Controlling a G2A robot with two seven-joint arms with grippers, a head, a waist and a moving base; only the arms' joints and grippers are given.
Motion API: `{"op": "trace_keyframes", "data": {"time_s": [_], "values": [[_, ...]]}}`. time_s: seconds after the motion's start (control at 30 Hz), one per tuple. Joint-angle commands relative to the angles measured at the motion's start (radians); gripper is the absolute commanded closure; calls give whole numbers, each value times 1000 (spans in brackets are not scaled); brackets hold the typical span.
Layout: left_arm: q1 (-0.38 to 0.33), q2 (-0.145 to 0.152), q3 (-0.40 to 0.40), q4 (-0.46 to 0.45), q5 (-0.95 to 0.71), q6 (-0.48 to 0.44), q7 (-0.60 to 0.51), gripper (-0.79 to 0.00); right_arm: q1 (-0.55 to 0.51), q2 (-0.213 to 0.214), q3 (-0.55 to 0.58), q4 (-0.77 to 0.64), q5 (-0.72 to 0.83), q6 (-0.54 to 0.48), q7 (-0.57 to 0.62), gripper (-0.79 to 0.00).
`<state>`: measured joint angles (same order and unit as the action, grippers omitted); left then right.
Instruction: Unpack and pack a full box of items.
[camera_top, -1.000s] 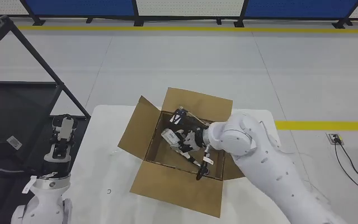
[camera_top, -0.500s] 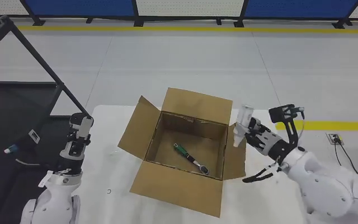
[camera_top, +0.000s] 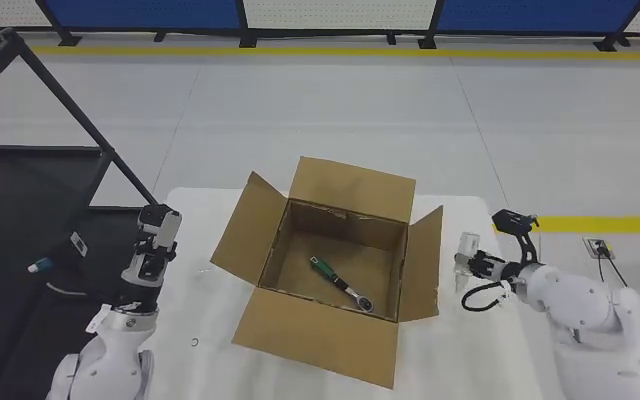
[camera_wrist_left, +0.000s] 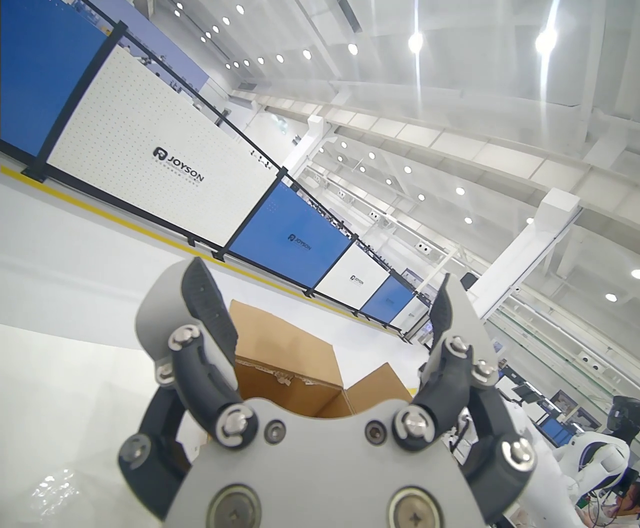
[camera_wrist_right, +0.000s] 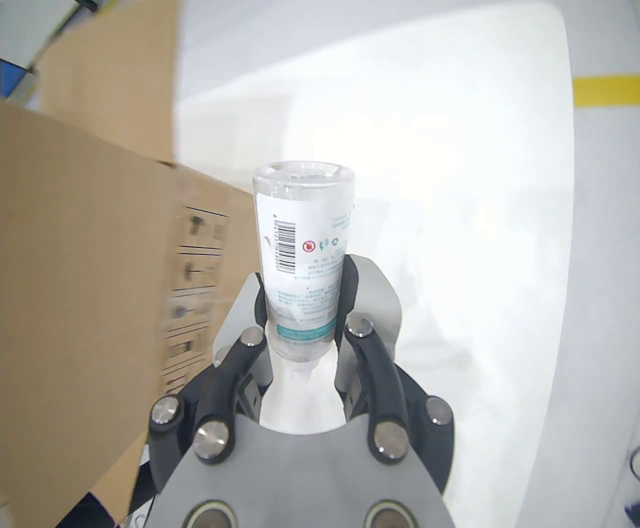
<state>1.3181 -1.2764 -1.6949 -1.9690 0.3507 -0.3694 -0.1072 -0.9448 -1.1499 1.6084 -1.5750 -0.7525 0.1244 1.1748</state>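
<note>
Cardboard box (camera_top: 320, 342) sat mid-desk with all four flaps open. Its near flap was folded out toward the robot and reached close to the near edge of the white desk (camera_top: 200, 300). The left flap splayed outward at a slant, the right flap stood nearly upright, and the far flap tilted back.

Left gripper (camera_wrist_left: 322, 277) hung at the desk's left edge, fingers spread wide, aimed up and across toward the box. A broad strip of desk lay between it and the left flap.

Right gripper (camera_wrist_right: 303, 280) was outside the box on the right side. It was pinching a clear bottle (camera_wrist_right: 302, 220) near the cap end, with the base pointing away from the wrist. The bottle was just beside the upright right flap but apart from it, over the desk. Could not tell whether it touched the surface. The desk's right edge ran close behind the arm.

Inside the box, a ratchet wrench (camera_top: 340, 283) lay diagonally on the bottom. Its green handle pointed toward the middle and its head toward the near right corner.

Farther left, a black frame (camera_top: 85, 120) slanted up beside the desk. Beyond the desk was pale floor, then a yellow line (camera_top: 320, 50), then blue and white panels (camera_top: 140, 12).
</note>
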Motion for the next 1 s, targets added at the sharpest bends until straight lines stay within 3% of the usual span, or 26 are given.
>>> {"op": "trace_keyframes", "data": {"time_s": [0.0, 0.23, 0.6, 0.7, 0.8, 0.83, 0.9, 0.97], "values": [[5, 0, 5, -12, 0, 5, 1, -785, 73, 0, -34, 159, -1, -22, 26, 0], [10, 0, 24, -24, 18, 20, 10, -785, 199, 7, -98, 417, -44, -94, 72, 0], [4, 1, 52, -29, 46, 32, 31, -785, 260, 12, -156, 528, -74, -147, 42, 0], [2, 1, 50, -28, 48, 34, 33, -785, 269, 13, -165, 542, -70, -147, 39, -317], [0, 2, 47, -28, 47, 35, 33, -785, 277, 14, -173, 553, -66, -147, 37, -406], [-1, 3, 45, -27, 46, 34, 33, -785, 279, 15, -176, 555, -66, -145, 35, -499], [-4, 3, 43, -28, 40, 32, 33, -785, 282, 15, -181, 558, -63, -142, 35, -594], [-5, 4, 40, -28, 36, 29, 31, -785, 284, 16, -185, 558, -61, -139, 39, -594]]}}
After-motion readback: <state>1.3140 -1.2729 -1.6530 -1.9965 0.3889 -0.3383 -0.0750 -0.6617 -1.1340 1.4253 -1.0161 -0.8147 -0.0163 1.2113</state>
